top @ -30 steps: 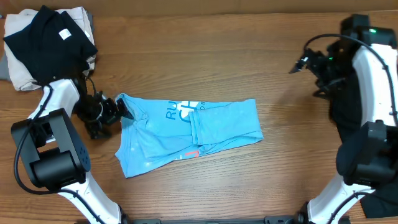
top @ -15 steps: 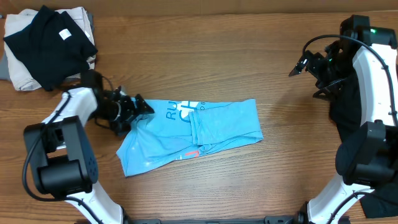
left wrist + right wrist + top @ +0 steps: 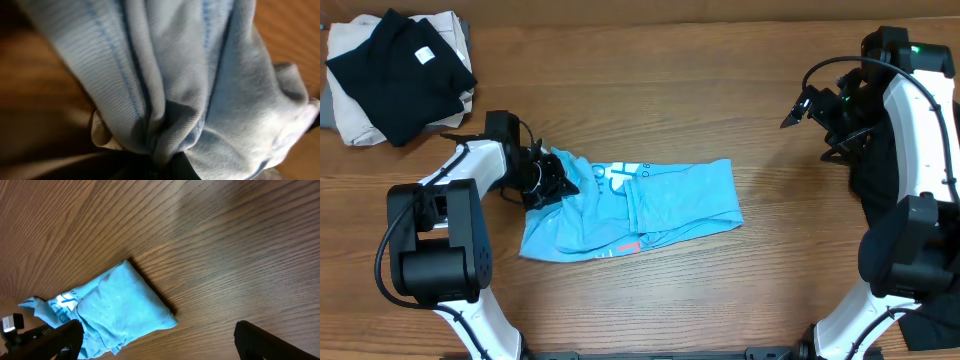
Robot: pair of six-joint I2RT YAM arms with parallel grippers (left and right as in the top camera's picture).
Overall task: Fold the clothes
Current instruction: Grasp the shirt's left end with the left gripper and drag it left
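One end of the shirt (image 3: 660, 200) is clenched in my left gripper (image 3: 552, 180), right gripper (image 3: 798, 108) open; I'd draw it low toward the table's (image 3: 720, 60) right edge.

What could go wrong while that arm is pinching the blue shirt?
The left gripper is shut on a bunched wad of the T-shirt, apparently several layers, so pulling may drag the whole garment instead of folding it. The right gripper hangs open well away from the cloth, so the far end lies unpinned and might slide or wrinkle.
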